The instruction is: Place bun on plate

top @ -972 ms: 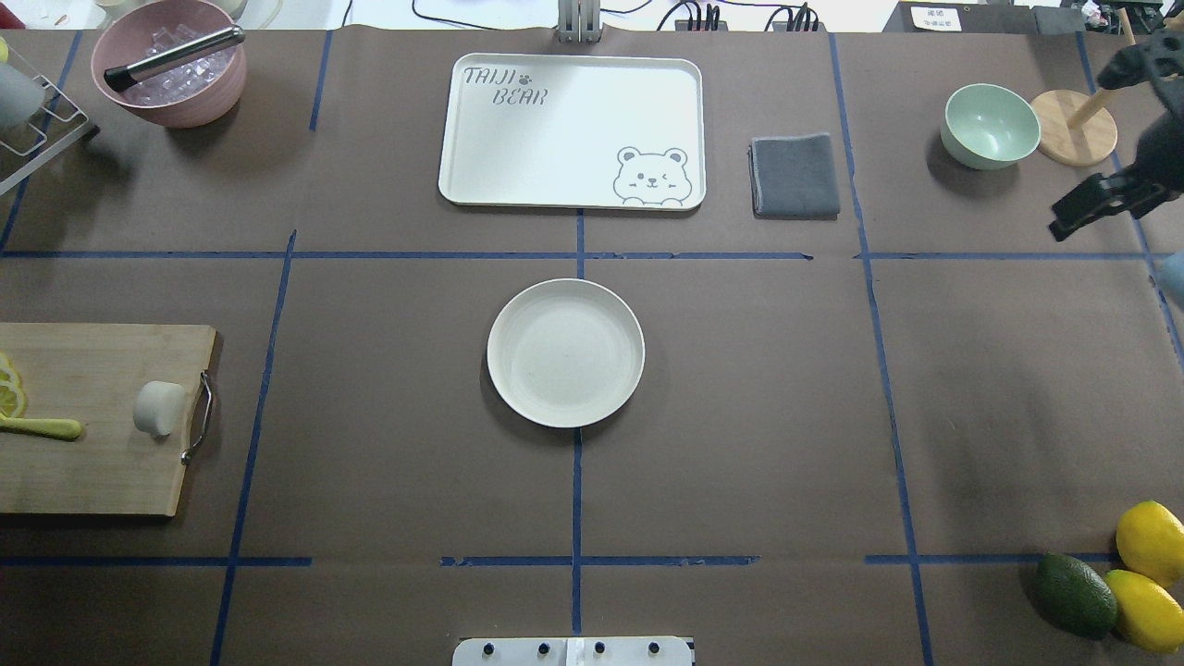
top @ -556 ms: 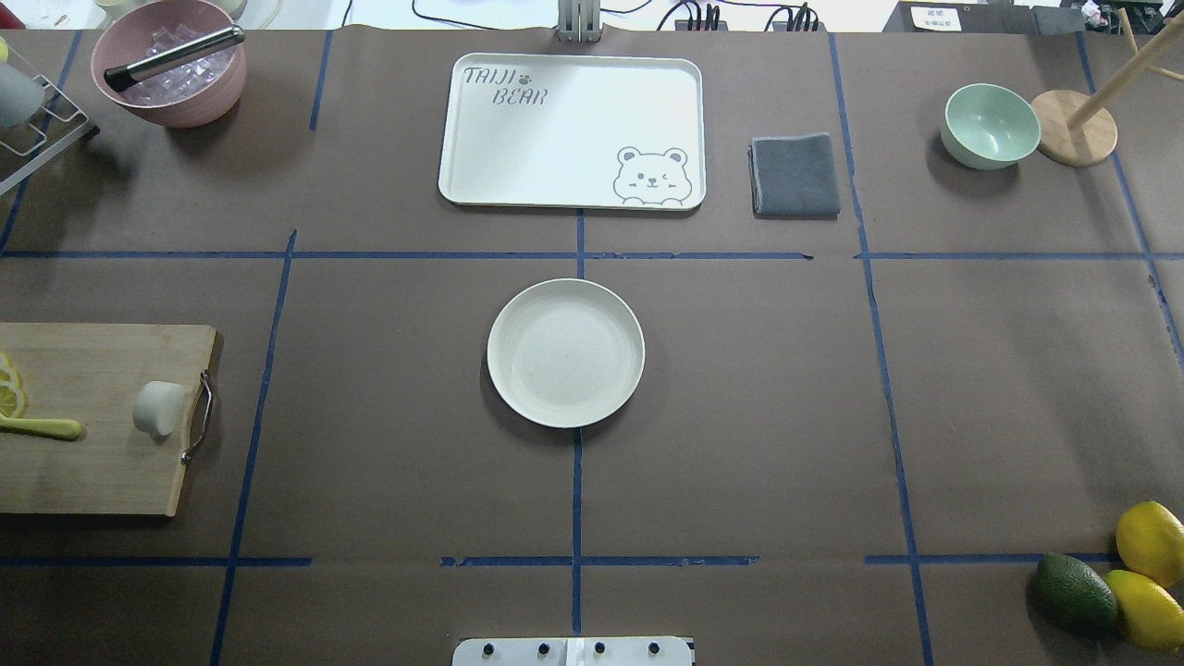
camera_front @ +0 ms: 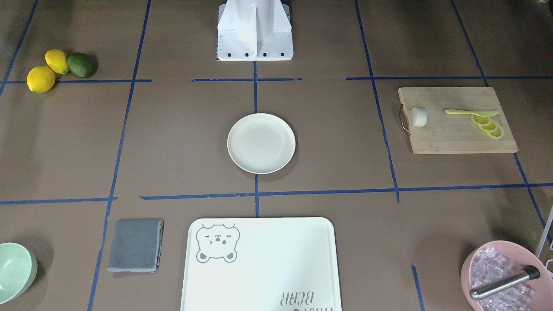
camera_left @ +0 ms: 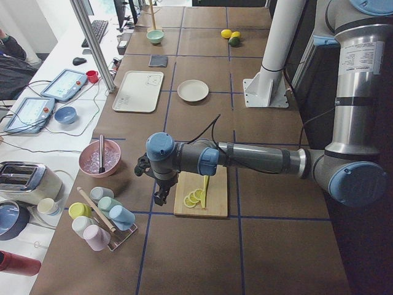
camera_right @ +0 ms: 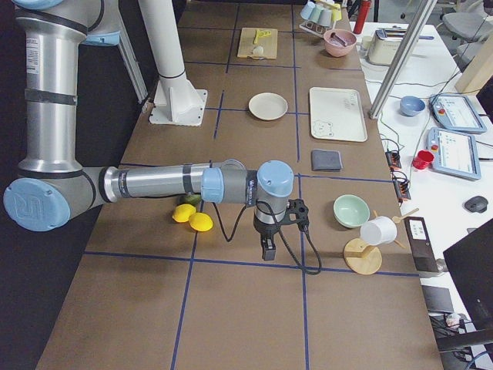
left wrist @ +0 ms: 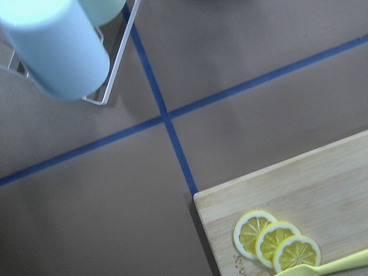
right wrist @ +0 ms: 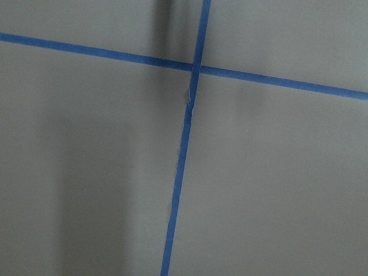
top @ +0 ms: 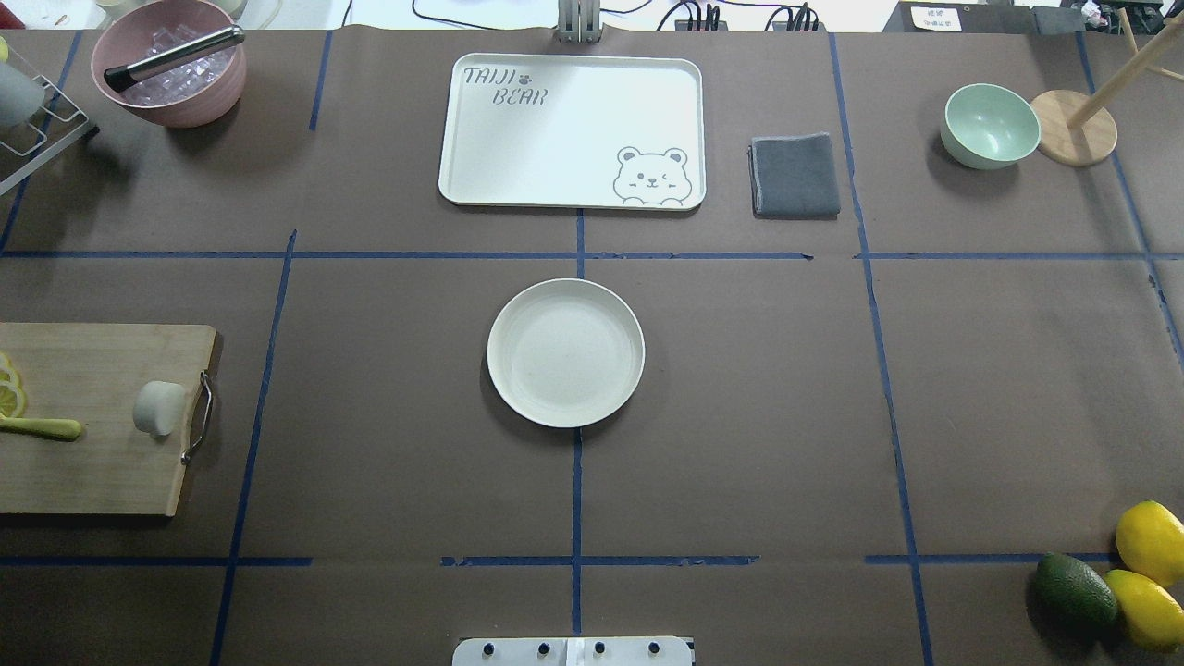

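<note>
The bun (top: 158,408), a small white lump, lies on the wooden cutting board (top: 92,462) next to its metal handle, at the table's left; it also shows in the front-facing view (camera_front: 418,116). The cream plate (top: 565,352) sits empty at the table's centre (camera_front: 261,143). My left gripper (camera_left: 161,196) hangs beside the board's outer end, away from the bun, and shows only in the exterior left view. Beyond the table's right part, near the lemons, my right gripper (camera_right: 267,250) points down. Both are open.
Lemon slices (top: 9,393) and a yellow-green knife (top: 42,427) share the board. A bear-print tray (top: 572,129), grey cloth (top: 795,176), mint bowl (top: 990,125) and pink ice bowl (top: 171,65) line the far side. Two lemons and an avocado (top: 1075,592) lie near right. A cup rack (camera_left: 101,215) stands by the left gripper.
My right gripper, seen at the overhead view's far right edge one second ago, has left that view. The bun and the plate have not moved.
</note>
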You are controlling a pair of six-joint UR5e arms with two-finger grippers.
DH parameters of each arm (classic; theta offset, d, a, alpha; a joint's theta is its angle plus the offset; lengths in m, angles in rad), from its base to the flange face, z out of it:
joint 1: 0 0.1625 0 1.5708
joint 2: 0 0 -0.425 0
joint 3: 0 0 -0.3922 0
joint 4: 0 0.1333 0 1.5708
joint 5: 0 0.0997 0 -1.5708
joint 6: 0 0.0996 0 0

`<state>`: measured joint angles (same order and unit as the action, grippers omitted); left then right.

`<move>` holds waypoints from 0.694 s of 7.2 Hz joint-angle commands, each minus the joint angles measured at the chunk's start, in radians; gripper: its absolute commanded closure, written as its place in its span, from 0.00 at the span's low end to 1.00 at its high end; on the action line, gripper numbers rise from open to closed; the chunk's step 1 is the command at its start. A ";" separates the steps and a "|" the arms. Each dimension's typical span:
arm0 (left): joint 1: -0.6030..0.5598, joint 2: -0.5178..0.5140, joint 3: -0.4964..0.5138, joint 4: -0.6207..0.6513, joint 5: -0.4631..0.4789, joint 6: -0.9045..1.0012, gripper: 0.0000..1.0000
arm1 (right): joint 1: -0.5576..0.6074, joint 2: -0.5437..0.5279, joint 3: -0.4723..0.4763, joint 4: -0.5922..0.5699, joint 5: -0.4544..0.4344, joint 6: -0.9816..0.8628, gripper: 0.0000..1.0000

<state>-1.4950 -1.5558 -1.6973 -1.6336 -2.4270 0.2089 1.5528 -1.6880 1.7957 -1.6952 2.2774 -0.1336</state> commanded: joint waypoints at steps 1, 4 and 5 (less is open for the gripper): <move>0.085 0.008 -0.077 -0.021 -0.014 -0.218 0.00 | 0.003 -0.004 0.004 0.002 0.001 0.003 0.00; 0.313 0.051 -0.117 -0.296 0.123 -0.696 0.00 | 0.003 -0.005 0.002 0.002 0.001 0.002 0.00; 0.431 0.063 -0.117 -0.387 0.216 -0.853 0.00 | 0.003 -0.005 0.001 0.002 -0.001 0.002 0.00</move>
<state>-1.1991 -1.5099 -1.8115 -1.8946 -2.3224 -0.4397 1.5554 -1.6930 1.7974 -1.6935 2.2777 -0.1319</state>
